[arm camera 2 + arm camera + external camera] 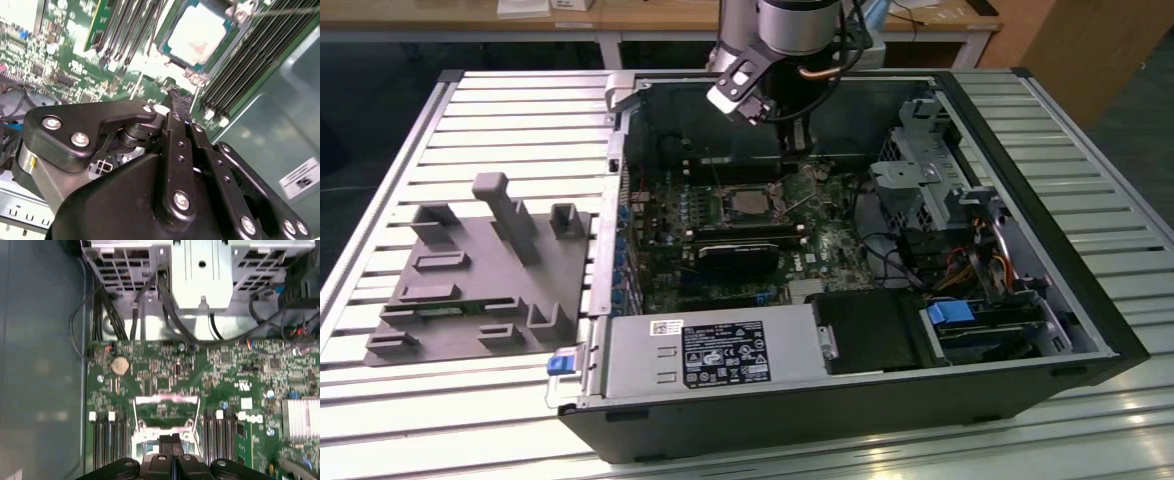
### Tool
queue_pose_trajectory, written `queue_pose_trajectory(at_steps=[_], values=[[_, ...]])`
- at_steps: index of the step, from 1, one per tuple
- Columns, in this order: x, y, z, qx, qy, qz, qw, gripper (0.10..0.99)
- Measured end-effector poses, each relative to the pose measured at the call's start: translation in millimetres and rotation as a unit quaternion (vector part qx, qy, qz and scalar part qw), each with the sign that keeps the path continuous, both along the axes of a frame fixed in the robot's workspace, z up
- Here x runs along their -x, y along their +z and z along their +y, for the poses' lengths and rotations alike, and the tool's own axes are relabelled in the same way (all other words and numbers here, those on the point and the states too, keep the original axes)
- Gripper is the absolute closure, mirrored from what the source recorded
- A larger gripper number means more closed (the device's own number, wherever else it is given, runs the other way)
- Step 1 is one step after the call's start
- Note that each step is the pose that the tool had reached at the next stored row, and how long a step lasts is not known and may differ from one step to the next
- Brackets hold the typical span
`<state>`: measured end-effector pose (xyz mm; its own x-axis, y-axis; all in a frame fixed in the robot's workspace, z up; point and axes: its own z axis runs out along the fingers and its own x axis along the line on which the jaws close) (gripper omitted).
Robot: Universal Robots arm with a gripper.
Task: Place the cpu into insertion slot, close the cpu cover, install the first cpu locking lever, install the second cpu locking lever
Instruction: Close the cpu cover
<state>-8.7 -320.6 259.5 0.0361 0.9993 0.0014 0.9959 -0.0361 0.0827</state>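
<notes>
Found the cpu (197,32) lying flat in the insertion slot (180,62), just past the tips of the hand (172,441). Found that hand closed, fingers (166,444) pressed together, poised low over the green motherboard (150,365), black memory slots (107,440) flanking it, inside the open computer case (854,400) on the slatted counter (480,120).

Chip seated in its socket, cover raised.
The chip (199,31) is a flat square with a dull silver-grey top. It lies level in the socket (175,60), and its green edge shows along two sides. The socket is a dark square seat with a silvery metal rim, set on the green board between two banks of long memory slots. The cover (165,400), a thin silvery frame, stands tilted up at one side of the socket. A thin wire lever (287,11) runs past one socket corner.
</notes>
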Motion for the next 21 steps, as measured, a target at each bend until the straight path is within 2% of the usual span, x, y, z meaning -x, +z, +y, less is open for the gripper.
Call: queue_pose_trajectory(at_steps=[17,21], values=[[-52.7,0.0,0.0,0.0000,0.000,0.0010,1.0000,0.984],[-58.5,-0.7,0.0,0.0000,0.000,0.0013,1.0000,0.984]])
